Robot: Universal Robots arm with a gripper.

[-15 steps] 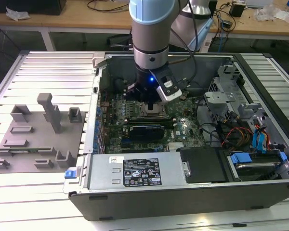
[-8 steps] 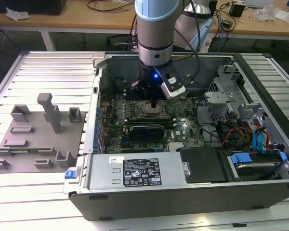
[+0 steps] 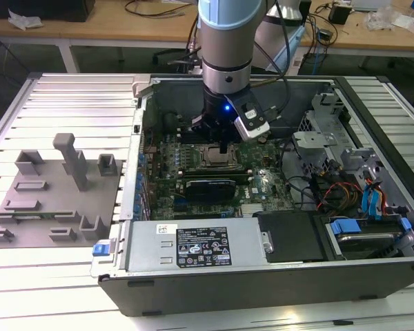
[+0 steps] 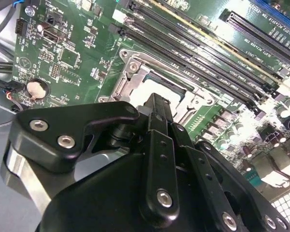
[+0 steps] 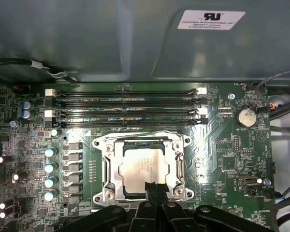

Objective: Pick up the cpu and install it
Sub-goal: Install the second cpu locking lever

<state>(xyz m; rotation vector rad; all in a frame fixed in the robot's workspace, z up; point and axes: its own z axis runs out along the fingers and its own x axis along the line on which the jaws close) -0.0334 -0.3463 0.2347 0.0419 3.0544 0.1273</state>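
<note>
Cpu (image 5: 144, 168) in socket (image 5: 108, 166), gripper (image 5: 154, 191) just above

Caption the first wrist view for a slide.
Gripper poised at the edge of the cpu lying in its socket.

Robot arm (image 3: 228, 41) reaching down into an open computer case (image 3: 262, 276) on a slatted metal table (image 3: 55, 289).

The gripper (image 3: 223, 146) hangs just above the CPU socket (image 3: 216, 156) near the middle of the green motherboard (image 3: 262, 183), with a blue light glowing on the wrist above it. A silver-topped cpu (image 3: 212, 156) lies in the socket frame. The power supply (image 3: 193, 246) runs along the case's near edge, drive bays with blue tabs (image 3: 345, 225) fill the near corner at the exterior view's right, and a grey fixture plate (image 3: 48, 207) with posts and blocks sits on the table beyond the case's other side.
</note>
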